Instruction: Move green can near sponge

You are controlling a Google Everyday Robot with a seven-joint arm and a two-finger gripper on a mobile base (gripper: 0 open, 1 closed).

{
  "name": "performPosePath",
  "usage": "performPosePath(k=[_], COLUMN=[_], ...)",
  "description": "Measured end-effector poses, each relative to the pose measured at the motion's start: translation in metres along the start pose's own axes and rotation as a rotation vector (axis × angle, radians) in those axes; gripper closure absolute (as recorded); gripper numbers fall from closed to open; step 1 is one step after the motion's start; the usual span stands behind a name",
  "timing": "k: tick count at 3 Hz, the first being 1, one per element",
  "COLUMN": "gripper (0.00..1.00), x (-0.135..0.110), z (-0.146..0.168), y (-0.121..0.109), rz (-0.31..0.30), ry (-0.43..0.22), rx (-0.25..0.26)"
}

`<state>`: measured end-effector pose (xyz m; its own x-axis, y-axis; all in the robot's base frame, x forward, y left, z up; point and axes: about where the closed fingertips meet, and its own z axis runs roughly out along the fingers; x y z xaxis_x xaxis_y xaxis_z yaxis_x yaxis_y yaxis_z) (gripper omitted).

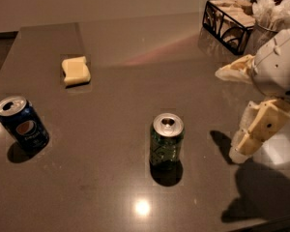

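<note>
The green can (166, 139) stands upright near the middle of the dark table (111, 178), its silver top open. The pale yellow sponge (76, 70) lies flat at the far left, well apart from the can. My gripper (230, 115) hangs over the table at the right, to the right of the green can and clear of it. Its cream fingers (256, 132) are spread apart and hold nothing.
A dark blue can (22, 124) with a round logo stands at the left edge. A black wire basket (227, 18) with napkins sits at the back right, with crumpled white paper (275, 11) beside it. The table's front edge runs just below the gripper's shadow.
</note>
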<state>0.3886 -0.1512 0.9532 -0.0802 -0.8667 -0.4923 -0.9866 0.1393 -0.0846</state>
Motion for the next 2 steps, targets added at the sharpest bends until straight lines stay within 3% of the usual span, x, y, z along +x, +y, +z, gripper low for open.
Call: performPosePath(k=[2], gripper=[0.0], x=[-0.051], z=[0.043], y=[0.026], rz=[-0.083], ry=[-0.194], rx=[-0.045])
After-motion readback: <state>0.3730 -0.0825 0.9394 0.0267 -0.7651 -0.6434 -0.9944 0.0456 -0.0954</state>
